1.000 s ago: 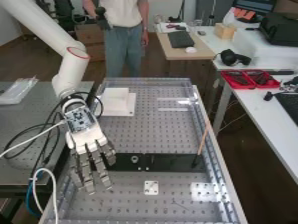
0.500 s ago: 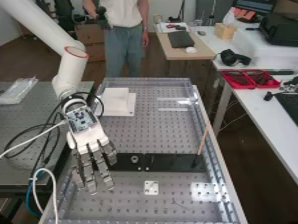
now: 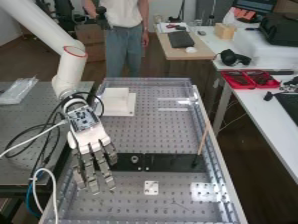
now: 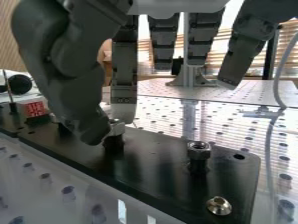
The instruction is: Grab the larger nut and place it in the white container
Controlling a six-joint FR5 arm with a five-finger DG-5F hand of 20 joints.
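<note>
Hand (image 3: 91,139) released, fingers straight, at black plate's (image 3: 169,163) left end.
Thumb just beside one nut (image 4: 117,128); another nut (image 4: 199,146) near.

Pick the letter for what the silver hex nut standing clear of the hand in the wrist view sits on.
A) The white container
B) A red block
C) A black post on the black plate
C: the hex nut sits on top of a black post that stands on the black plate.
</note>
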